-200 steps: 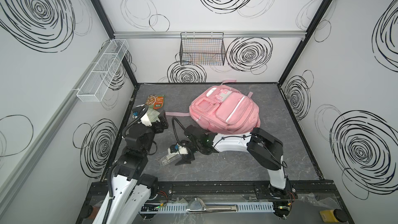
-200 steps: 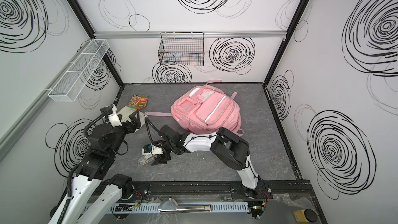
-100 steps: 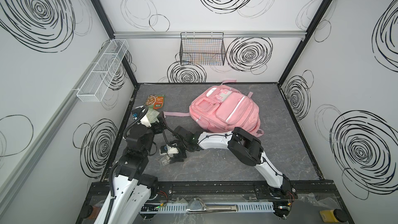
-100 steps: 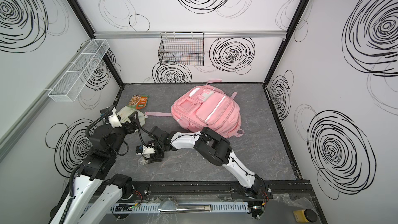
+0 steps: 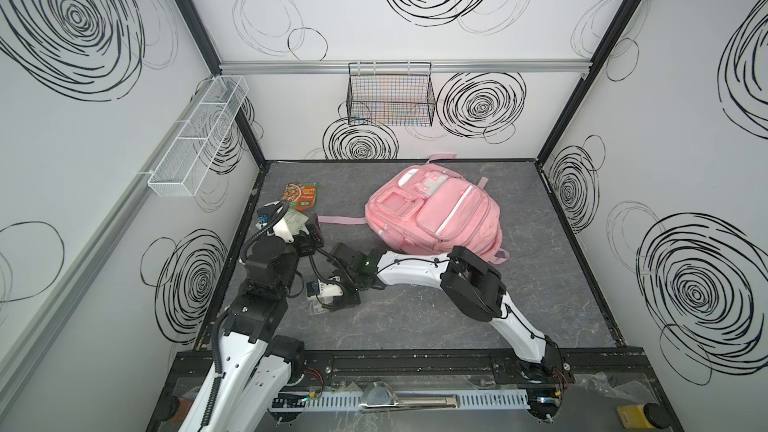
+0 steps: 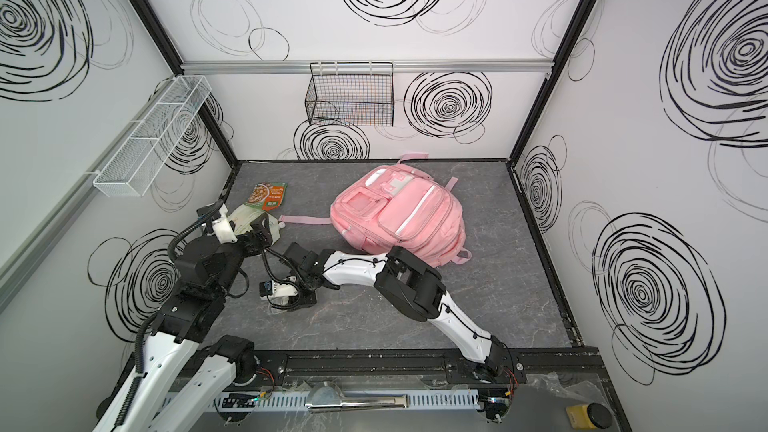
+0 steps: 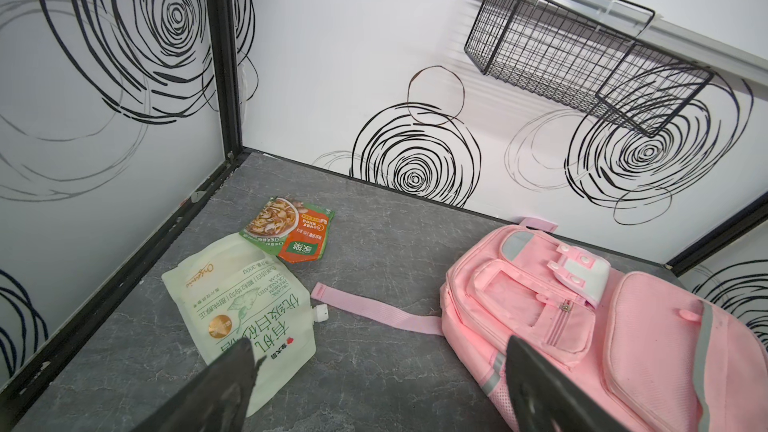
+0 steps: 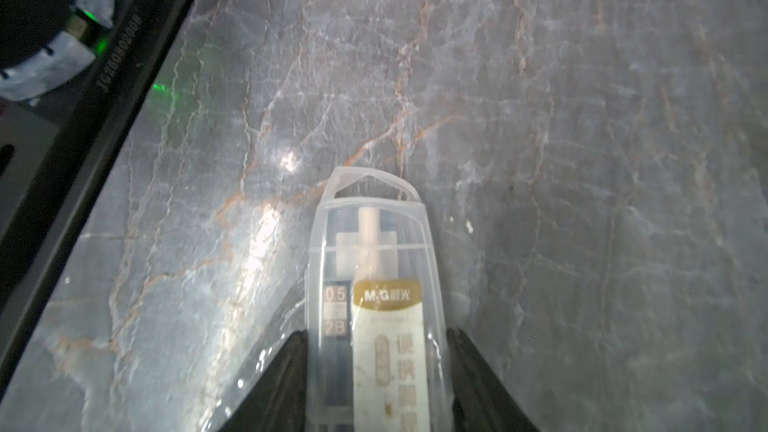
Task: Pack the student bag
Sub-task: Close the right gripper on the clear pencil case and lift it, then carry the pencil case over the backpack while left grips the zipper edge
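**A:** Where do we find the student bag?

**B:** We see it lying flat, pockets up, toward the back of the grey table. Its top loop is by the rear wall, and one strap stretches out to the left.

**A:** And near the strap's end?

**B:** We see a white spouted pouch, with a smaller orange-and-green sachet against its far edge. The left gripper hangs above them, jaws spread wide and holding nothing.

**A:** The smallest thing?

**B:** A clear case of pencil leads, flat on the table near the front left. We see the right gripper partway closed, its jaws pressed against both long sides of the case.
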